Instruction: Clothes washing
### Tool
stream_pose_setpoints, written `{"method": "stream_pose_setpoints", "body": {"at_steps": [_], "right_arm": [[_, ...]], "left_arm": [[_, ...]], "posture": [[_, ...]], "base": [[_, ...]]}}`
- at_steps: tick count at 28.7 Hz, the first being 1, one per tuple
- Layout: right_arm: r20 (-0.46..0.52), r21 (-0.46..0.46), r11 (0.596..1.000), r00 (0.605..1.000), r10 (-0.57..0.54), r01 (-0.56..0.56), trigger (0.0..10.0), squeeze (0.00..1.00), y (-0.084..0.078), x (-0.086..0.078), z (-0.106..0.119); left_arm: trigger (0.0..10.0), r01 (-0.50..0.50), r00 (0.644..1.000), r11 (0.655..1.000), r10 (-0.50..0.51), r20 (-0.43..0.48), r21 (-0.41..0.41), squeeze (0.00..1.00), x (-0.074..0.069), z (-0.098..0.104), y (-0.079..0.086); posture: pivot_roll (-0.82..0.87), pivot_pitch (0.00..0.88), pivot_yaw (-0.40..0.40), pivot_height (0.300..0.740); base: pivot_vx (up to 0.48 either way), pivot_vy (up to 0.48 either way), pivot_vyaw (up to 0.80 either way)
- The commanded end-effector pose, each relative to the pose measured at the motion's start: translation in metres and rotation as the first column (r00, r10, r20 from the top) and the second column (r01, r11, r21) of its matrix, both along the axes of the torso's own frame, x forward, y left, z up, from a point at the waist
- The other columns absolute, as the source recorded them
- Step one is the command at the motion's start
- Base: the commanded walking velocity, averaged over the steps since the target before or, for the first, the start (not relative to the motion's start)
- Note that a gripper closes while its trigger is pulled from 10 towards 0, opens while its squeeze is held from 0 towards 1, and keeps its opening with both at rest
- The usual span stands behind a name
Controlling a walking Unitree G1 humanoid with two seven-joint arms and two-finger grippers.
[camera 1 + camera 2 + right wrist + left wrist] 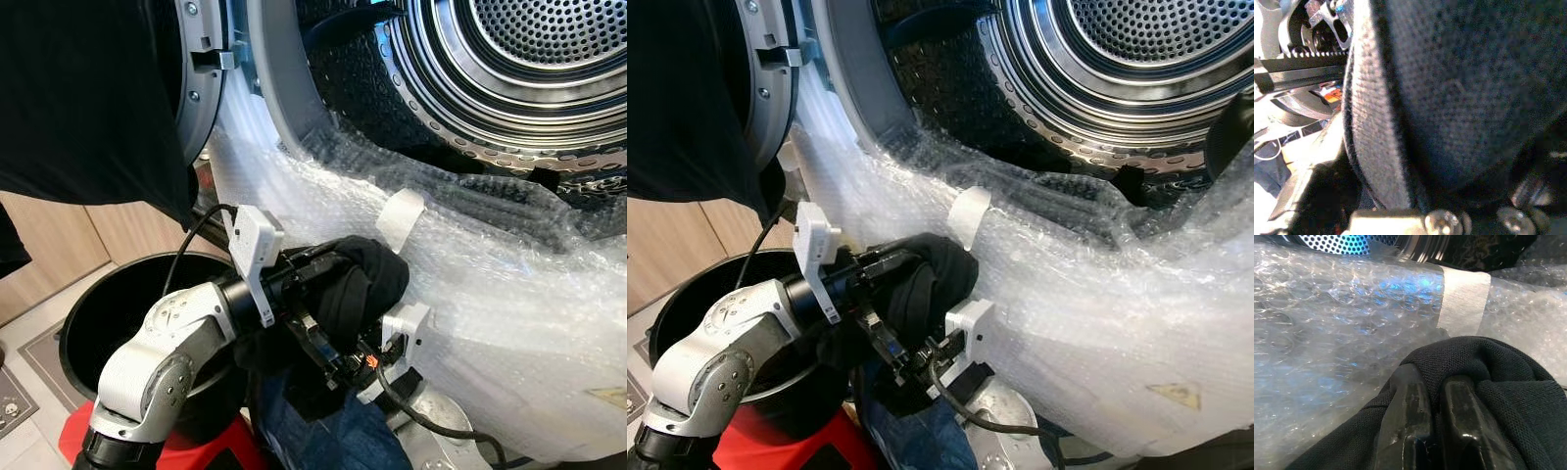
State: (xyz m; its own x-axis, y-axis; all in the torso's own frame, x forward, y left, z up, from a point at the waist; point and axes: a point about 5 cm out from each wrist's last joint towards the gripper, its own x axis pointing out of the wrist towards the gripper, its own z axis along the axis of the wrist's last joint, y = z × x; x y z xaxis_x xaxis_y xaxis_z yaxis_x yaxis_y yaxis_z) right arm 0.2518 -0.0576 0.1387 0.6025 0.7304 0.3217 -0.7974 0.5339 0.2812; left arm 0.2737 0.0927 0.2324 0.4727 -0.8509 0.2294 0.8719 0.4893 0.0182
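Pale wood cabinet fronts (pixel 69 245) stand at the left, above a light tiled floor (pixel 29 328) with a grey inset panel (pixel 39 357) at its edge. Bubble wrap (pixel 509 304) held by white tape (pixel 400 217) covers the white appliance front, catching bright light.

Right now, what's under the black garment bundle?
The left gripper is buried in the black garment, fingers pinched on its folds. Bubble wrap lies behind it. Below, blue denim peeks out; the rest is covered.
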Motion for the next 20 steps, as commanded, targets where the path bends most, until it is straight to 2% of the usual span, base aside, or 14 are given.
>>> {"method": "stream_pose_setpoints", "body": {"at_steps": [1, 7, 8, 15, 20], "right_arm": [[-0.032, 0.047, 0.994, 0.995, -0.094, 0.095, 0.0, 0.0, -0.005, 0.012, 0.005], [-0.034, 0.052, 0.995, 0.996, -0.081, 0.082, 0.0, 0.0, -0.001, 0.012, 0.003], [-0.035, 0.046, 0.995, 0.996, -0.082, 0.084, 0.0, 0.0, 0.0, 0.011, 0.001], [-0.044, 0.029, 0.996, 0.995, -0.088, 0.089, 0.0, 0.0, 0.003, 0.014, -0.005], [-0.053, 0.07, 0.991, 0.992, -0.112, 0.116, 0.0, 0.0, 0.002, 0.016, -0.004]], "left_arm": [[0.0, 0.143, 0.988, 0.989, -0.141, 0.059, -0.038, 0.0, -0.015, 0.013, -0.021], [0.0, 0.14, 0.988, 0.989, -0.137, 0.066, -0.046, 0.0, -0.015, 0.014, -0.02], [0.0, 0.141, 0.988, 0.989, -0.138, 0.067, -0.044, 0.0, -0.015, 0.013, -0.02], [0.0, 0.172, 0.984, 0.983, -0.168, 0.062, -0.067, 0.0, -0.017, 0.015, -0.023], [0.0, 0.185, 0.982, 0.98, -0.181, 0.054, -0.068, 0.0, -0.018, 0.013, -0.023]], "posture": [[0.06, 0.063, -0.036, 0.74], [0.07, 0.037, -0.034, 0.74], [0.07, 0.012, -0.031, 0.74], [0.07, 0.002, -0.026, 0.74], [0.06, 0.0, -0.02, 0.74]], "base": [[0.0, 0.0, 0.0], [0.0, 0.0, 0.0], [0.0, 0.0, 0.0], [0.0, 0.0, 0.0], [0.0, 0.0, 0.0]]}}
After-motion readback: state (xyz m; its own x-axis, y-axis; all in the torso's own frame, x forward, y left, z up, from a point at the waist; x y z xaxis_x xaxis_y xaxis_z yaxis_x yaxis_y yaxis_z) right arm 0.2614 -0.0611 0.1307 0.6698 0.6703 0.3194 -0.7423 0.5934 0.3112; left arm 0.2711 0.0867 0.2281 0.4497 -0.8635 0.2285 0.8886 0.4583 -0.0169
